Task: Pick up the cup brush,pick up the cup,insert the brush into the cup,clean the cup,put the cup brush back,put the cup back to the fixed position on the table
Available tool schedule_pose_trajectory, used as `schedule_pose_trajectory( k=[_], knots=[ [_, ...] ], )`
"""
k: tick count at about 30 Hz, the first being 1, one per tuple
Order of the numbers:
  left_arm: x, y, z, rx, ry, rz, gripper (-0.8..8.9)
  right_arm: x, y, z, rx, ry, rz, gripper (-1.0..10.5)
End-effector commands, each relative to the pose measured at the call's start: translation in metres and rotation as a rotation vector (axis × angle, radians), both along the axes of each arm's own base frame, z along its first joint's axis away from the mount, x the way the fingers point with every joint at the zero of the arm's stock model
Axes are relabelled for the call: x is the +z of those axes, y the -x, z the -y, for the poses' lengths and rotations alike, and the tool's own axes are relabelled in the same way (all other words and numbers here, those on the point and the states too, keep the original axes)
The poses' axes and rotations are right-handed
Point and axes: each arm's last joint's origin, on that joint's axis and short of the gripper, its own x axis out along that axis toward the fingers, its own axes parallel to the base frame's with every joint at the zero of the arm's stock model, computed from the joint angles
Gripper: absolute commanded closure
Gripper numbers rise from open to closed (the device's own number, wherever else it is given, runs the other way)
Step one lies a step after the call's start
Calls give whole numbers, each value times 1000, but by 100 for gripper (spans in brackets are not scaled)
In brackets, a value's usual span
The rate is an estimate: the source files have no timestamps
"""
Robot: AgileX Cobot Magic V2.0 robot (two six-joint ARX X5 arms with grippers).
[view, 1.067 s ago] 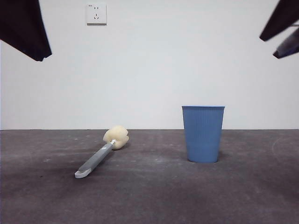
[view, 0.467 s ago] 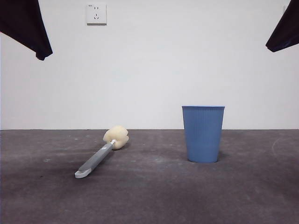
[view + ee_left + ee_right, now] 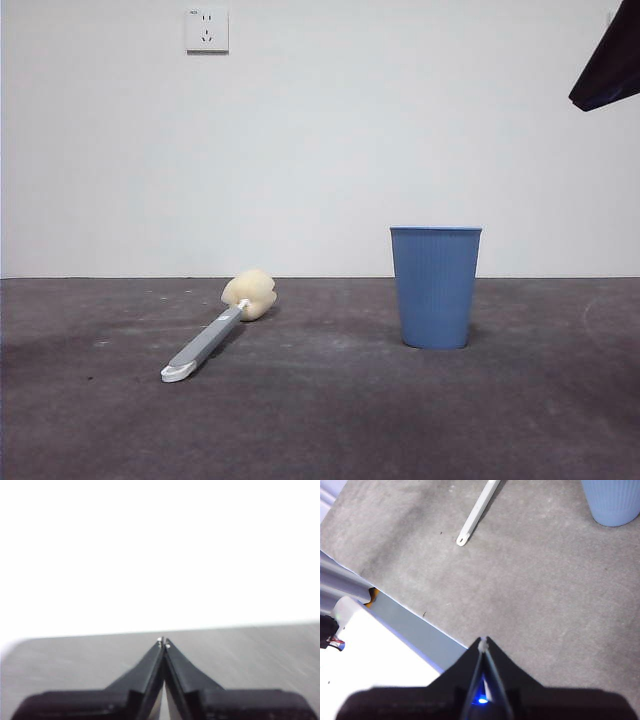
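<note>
While both pairs of jaws are pressed together on nothing, the left gripper (image 3: 163, 642) and right gripper (image 3: 483, 641) hang clear above the table (image 3: 330, 420). Near its middle the brush (image 3: 216, 332) lies flat, handle toward the front edge, sponge rearward; it looks light and stiff, best pinched mid-handle. Well apart, the cup (image 3: 435, 287) stands upright.

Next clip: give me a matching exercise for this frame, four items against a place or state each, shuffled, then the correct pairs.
Items:
1. cup brush
2. cup
3. left end effector
4. wall socket

States:
A. standing upright on the table
B. closed, holding nothing
C. lying flat, sponge head toward the wall
D. mounted high on the white wall

Pairs: 1-C, 2-A, 3-B, 4-D
</note>
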Motion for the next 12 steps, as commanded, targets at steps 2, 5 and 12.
schedule_pose_trajectory(
  k=[2, 5, 12],
  knots=[
    [-44, 13, -16, 115, -8, 19, 816, 1, 0, 0, -4, -5, 5, 946],
    [-76, 17, -21, 155, -2, -9, 816, 1, 0, 0, -4, -5, 4, 946],
    [-132, 20, -25, 192, 27, -65, 816, 1, 0, 0, -4, -5, 5, 946]
  ],
)
